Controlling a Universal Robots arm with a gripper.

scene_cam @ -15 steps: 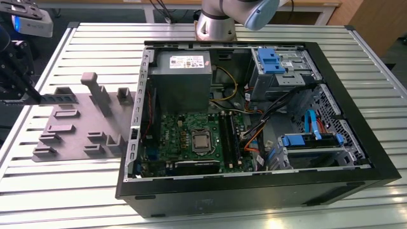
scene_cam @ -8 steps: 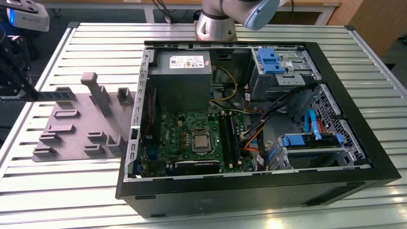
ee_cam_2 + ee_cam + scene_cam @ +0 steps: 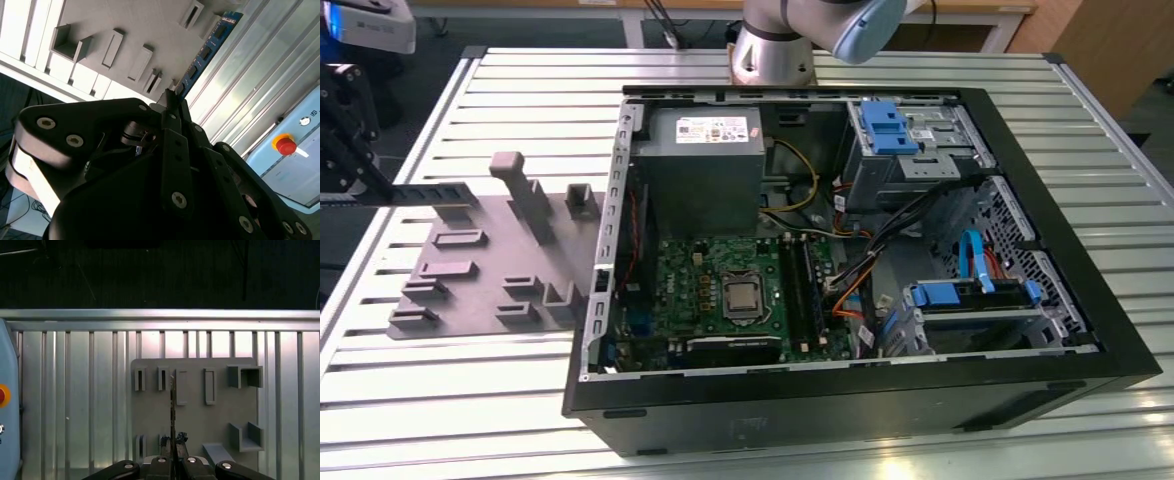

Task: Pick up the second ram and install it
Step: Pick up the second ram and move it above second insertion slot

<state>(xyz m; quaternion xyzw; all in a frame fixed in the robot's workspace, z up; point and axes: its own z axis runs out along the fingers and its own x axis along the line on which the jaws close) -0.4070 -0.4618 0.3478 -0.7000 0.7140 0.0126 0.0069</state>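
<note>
End effector [image 3: 170,98] pinching the single second ram [image 3: 207,47] over one grey fixture plate [image 3: 200,420]

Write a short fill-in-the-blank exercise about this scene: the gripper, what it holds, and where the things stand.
1. The gripper is ___ on the second ram.
2. In the exterior view, the grey fixture plate lies on the table to the ___ of the open computer case.
3. In the second wrist view, the round button is ___ in colour.

Missing words: shut; left; red.
</note>
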